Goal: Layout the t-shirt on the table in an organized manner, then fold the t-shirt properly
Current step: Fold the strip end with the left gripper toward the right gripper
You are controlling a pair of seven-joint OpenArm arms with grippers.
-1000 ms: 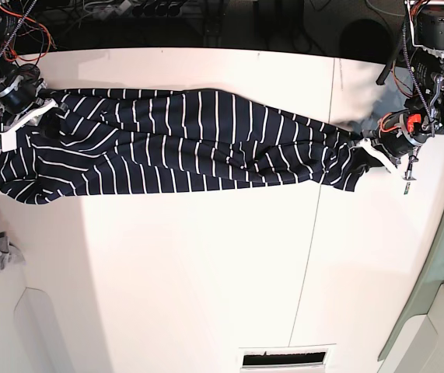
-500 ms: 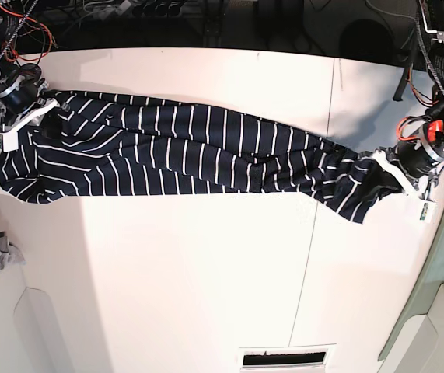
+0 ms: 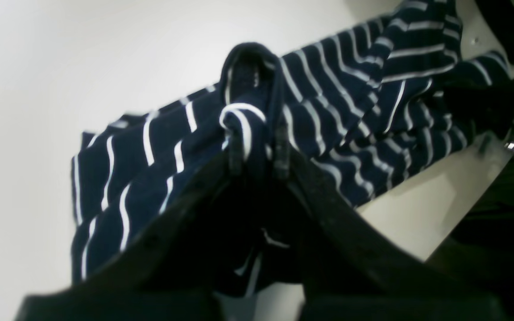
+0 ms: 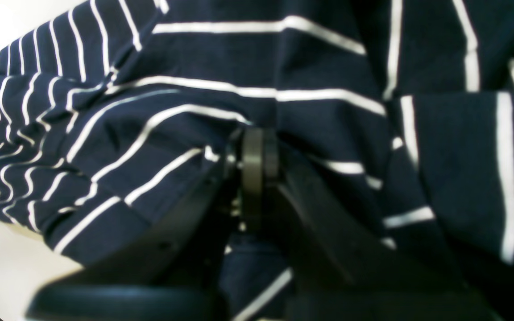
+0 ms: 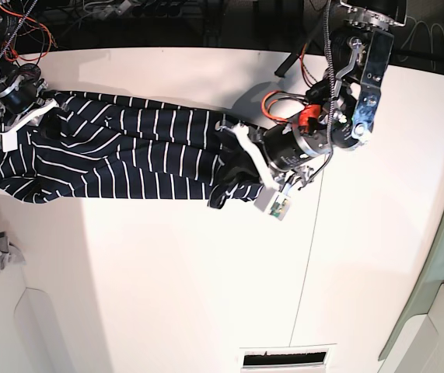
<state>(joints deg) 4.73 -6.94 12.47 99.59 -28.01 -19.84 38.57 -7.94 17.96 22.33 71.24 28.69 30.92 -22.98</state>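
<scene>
The shirt end has been carried inward over the table by the left claw, clamped on it; right claw stays clamped at the far end.

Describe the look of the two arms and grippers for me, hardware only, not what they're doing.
Both arms are dark metal with exposed wiring. The left arm has a black cylindrical wrist, an orange-red part, red and orange cables and a ribbed black hose. Its left gripper has black fingers under a white bracket; up close the pads are black and ribbed. The right gripper looks the same: black fingers, white bracket, black wrist, red and orange wires above.
</scene>
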